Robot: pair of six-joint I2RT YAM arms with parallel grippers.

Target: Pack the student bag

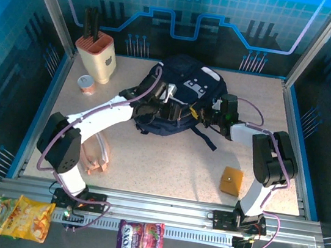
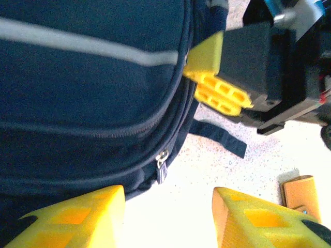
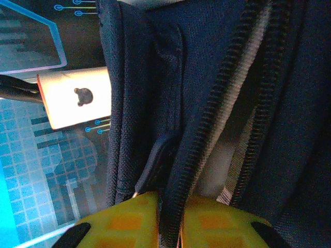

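Navy fabric with a thin pale stripe marks the student bag (image 1: 185, 96), which lies at the back middle of the speckled tabletop (image 1: 165, 167), between the two arms. The left tool (image 2: 168, 195) stands spread just beside the bag's edge, holding nothing. The right tool (image 3: 173, 200) is pressed together on the bag's zipper (image 3: 207, 129) strip. A cream holder (image 1: 97, 58) stands at the back left.

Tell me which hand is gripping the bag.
The right hand: its fingers are closed on the zip of the bag. The left hand has its fingers apart beside the bag, nothing between them.
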